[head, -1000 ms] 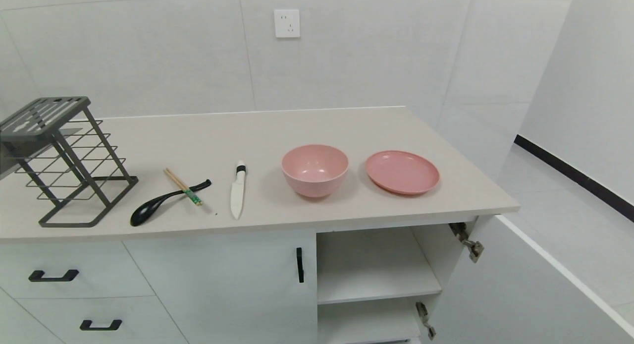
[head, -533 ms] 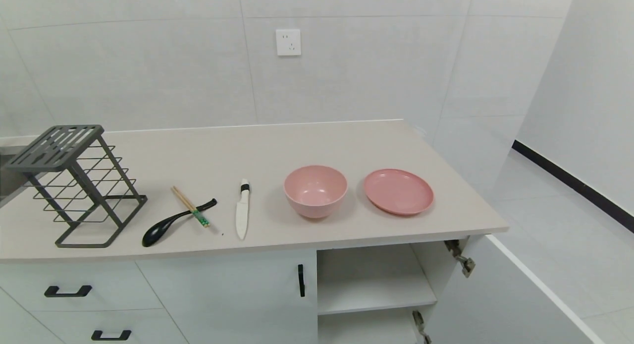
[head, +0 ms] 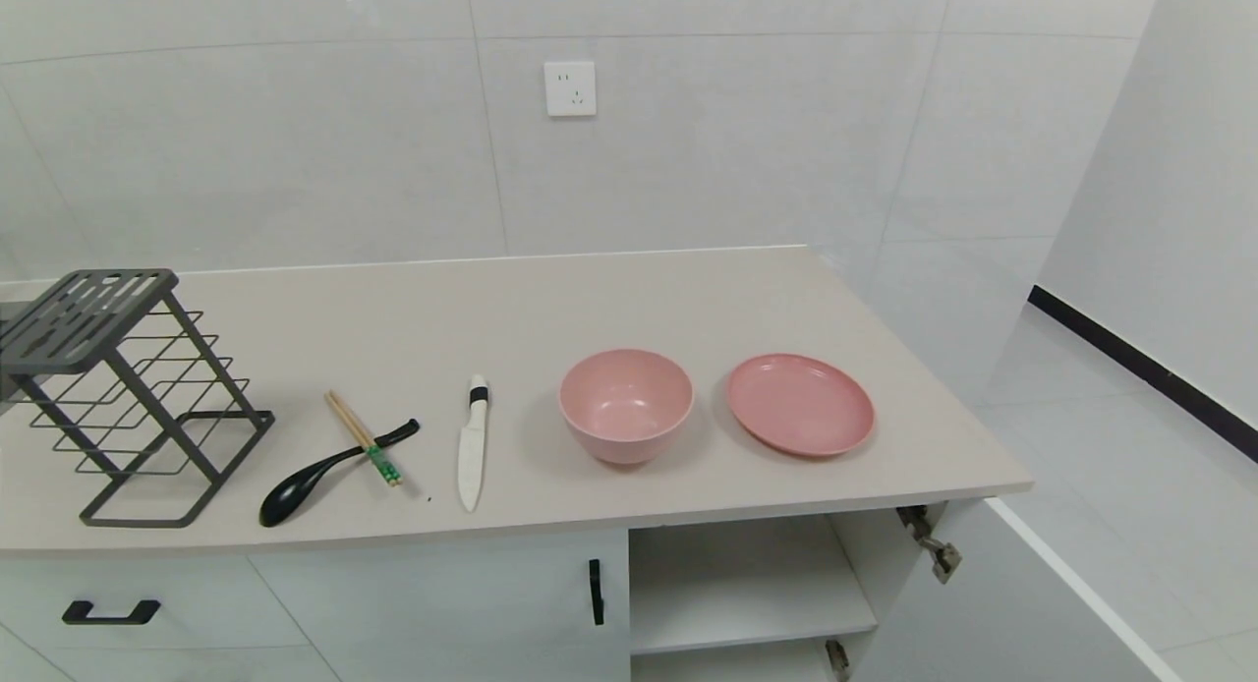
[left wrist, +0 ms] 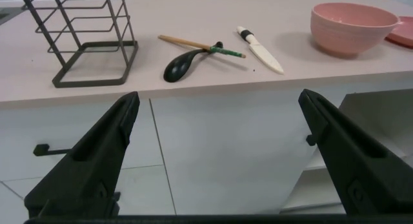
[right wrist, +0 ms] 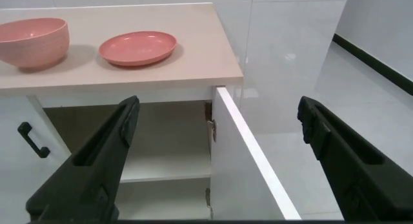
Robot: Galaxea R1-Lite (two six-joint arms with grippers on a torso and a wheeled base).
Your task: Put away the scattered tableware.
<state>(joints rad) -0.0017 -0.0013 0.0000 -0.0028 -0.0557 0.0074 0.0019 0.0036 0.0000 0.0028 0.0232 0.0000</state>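
Left pincer (left wrist: 219, 99): spread wide, holding nothing, hanging low before the drawer fronts, short of the surface (head: 609, 299).

At nine o'clock on that surface, a dark wire rack (head: 128, 387), upright.

Just at its three o'clock, a black spoon (head: 313, 472) lying flat, crossed near the handle by a pair of wooden chopsticks (head: 362, 448) resting on top. Probably light, thin and prone to roll. Best pinched together at mid-length and lifted off first, then the spoon taken by its slim handle.

Toward six o'clock, a white knife (head: 473, 448) with a black band, tip pointing at the front edge. Looks stiff and flat, with little to get under. Grip across the handle, well away from the blade.

Past centre, a pink bowl (head: 626, 404), upright, apart from the pink plate (head: 800, 404) at its three o'clock. Look like light, smooth plastic, likely slippery rather than fragile. Take the bowl by its rim wall and the plate by the raised edge nearest the front.

Below, at five o'clock, an open cabinet with a shelf (head: 747, 594) inside, door (head: 1066, 598) swung outward.

Right pincer (right wrist: 218, 102): likewise gaping and holding nothing, low, facing that opening.
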